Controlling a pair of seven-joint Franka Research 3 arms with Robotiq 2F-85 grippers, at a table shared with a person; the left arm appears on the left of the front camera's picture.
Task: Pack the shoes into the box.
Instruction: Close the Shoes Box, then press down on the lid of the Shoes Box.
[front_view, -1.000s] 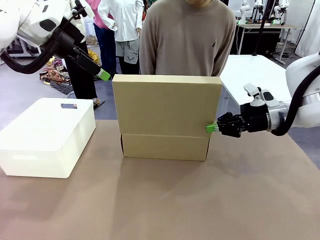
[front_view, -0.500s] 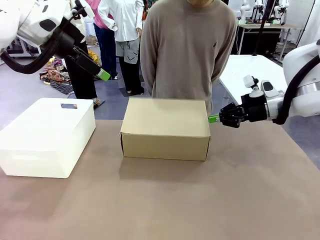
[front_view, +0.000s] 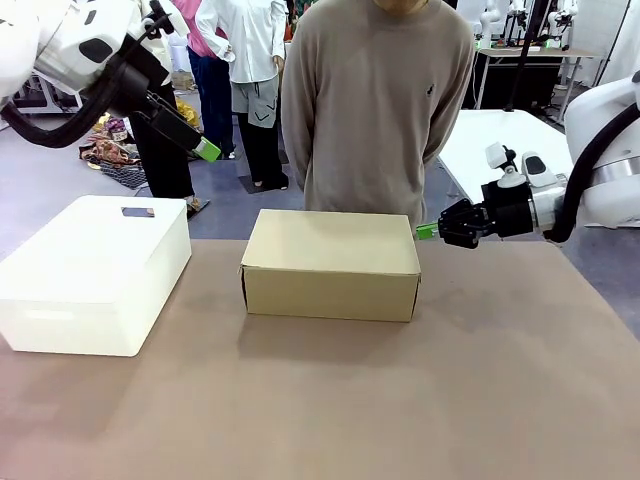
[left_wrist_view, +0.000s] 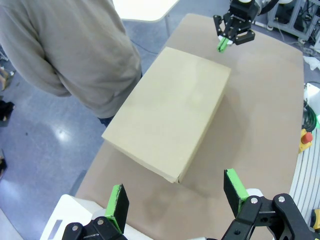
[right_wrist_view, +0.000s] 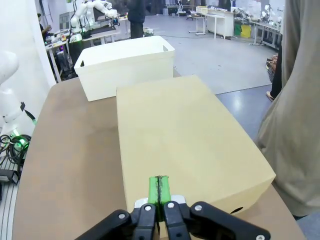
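At the left of the table (front_view: 330, 400) sits a white plastic bin (front_view: 95, 275), and above it the left gripper (left_wrist_view: 175, 200) hangs well clear of everything, its green pads spread wide apart with nothing between them. In the middle stands the box (front_view: 332, 265), its flap lid lying flat and closed on top, so the shoes, if they are inside, cannot be seen. A person in a beige sweater (front_view: 375, 95) stands right behind the box at the far edge of the table, arms back and hands out of sight. To the right, the right gripper (front_view: 427, 231) is level with the lid's far right corner, its fingers pressed together with nothing held; from the front it looks to sit just beside that corner, though whether the fingertips (right_wrist_view: 159, 190) actually touch the cardboard is hard to judge, since the right wrist view shows them at the box's near edge.
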